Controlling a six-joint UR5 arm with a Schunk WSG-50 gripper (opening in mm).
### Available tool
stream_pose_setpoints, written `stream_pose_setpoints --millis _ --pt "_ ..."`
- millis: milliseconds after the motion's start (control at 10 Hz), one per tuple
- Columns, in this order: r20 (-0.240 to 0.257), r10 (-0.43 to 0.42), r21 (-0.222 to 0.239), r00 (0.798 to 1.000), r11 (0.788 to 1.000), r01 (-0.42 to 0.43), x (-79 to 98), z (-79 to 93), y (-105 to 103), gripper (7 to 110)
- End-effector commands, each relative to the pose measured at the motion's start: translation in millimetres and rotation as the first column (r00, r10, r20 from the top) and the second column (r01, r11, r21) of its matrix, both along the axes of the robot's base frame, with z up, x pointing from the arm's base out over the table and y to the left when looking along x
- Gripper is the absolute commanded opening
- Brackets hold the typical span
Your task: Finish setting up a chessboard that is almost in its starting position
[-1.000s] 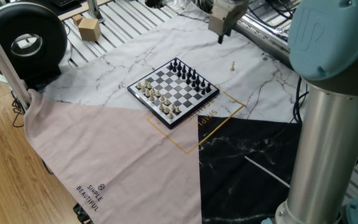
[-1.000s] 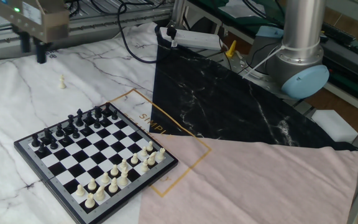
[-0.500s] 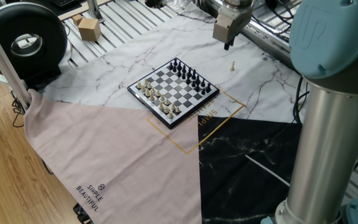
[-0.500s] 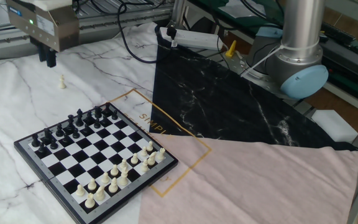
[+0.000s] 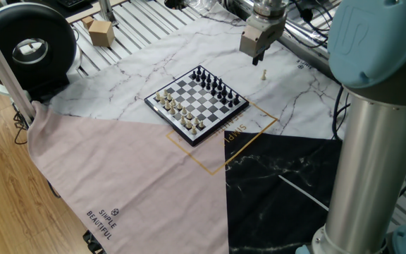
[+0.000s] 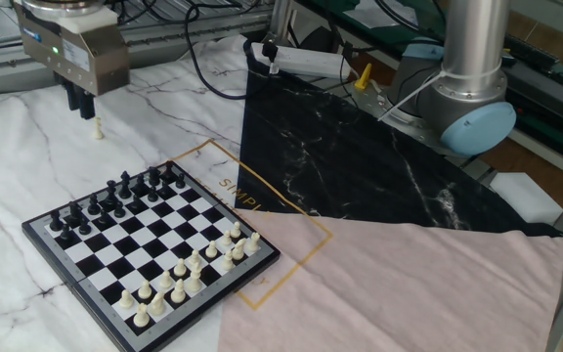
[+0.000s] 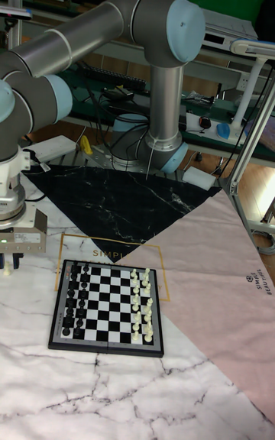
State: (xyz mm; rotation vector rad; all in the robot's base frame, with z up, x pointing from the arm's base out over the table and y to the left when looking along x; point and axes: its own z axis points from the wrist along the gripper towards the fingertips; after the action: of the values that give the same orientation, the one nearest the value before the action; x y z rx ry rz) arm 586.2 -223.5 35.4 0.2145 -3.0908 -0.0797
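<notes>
Just above the stray piece: the gripper (image 6: 80,104) hung with its two fingers parted, nothing between them.
Change: over the last second it had come across and down from farther back, closing on the piece; my reading is that the pick-up was about to begin.
Stray piece (image 6: 98,128): a cream pawn-like piece, upright on the marble cloth (image 5: 139,63), just below and in front of the fingertips, not yet touched.
Chessboard (image 6: 86,279): well beyond the piece, toward the pink cloth (image 5: 139,183); black pieces on the rim nearer the gripper, cream ones on the far rim.
Task meaning: the cream side likely lacked this one piece.
Views: both low fixed views showed the stray piece; the tall view showed the gripper (image 7: 9,261) at the left edge and the chessboard (image 7: 107,345), the piece just below the gripper there.
</notes>
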Motion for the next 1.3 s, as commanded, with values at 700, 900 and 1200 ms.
stream_pose_setpoints --millis 700,900,1200 --pt "0.035 -0.013 0.000 0.999 1.000 0.013 -5.1 -20.8 -6.4 22" --pt "0.030 -0.009 -0.006 1.000 1.000 0.009 -7.8 -26.6 -8.9 22" --pt "0.008 0.004 -0.009 1.000 1.000 -0.004 -17.1 -31.7 -11.5 22"
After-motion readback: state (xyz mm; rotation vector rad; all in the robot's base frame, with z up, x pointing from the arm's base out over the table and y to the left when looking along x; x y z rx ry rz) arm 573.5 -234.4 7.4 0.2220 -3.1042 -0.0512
